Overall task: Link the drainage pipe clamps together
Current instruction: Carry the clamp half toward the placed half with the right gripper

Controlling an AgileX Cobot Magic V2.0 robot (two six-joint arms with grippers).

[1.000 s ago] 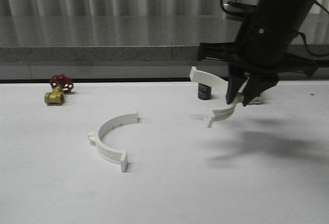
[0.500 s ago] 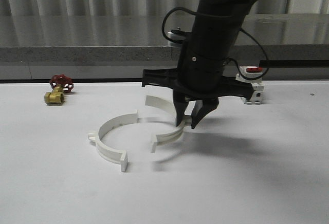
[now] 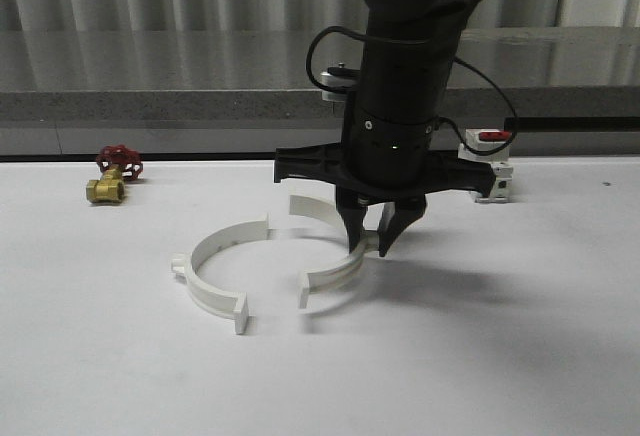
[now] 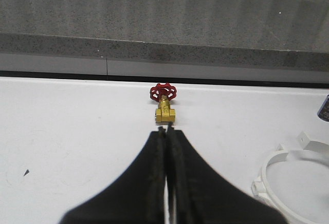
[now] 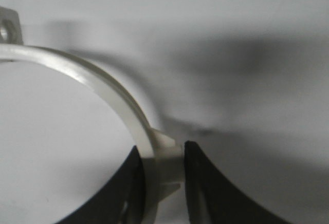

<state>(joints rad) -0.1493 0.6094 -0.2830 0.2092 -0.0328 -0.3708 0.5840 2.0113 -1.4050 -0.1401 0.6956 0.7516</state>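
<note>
A: Front view: right end effector (image 3: pixel 369 239) pointing straight down near the middle of the white surface (image 3: pixel 520 356), fingers closed on the held clamp half (image 3: pixel 335 251) at mid-arc, ends facing left.

B: And the other half?

A: Resting clamp half (image 3: pixel 220 268) flat on the surface, left of centre, ends facing right toward the held piece. Apart, not touching; far ends nearly in line, near ends separated by a clear gap.

B: Closer look at the grip?

A: Right wrist view: black fingers (image 5: pixel 203 183) pinching the small outer tab and band, flange with a hole visible at the arc's end.

B: Left side?

A: Left wrist view: left end effector (image 4: pixel 166 147) fully closed, holding nothing, pointed at a brass valve (image 4: pixel 165 112) with a red handwheel by the surface's far left edge.

B: Step in hand?

A: Likely the bringing-together stage. Next move probably calls for sliding the held half leftward, keeping flanges square and level to meet flange on flange.

B: Any writing?

A: None readable. White breaker (image 3: pixel 489 173) with a red switch at the far edge, markings too small.
</note>
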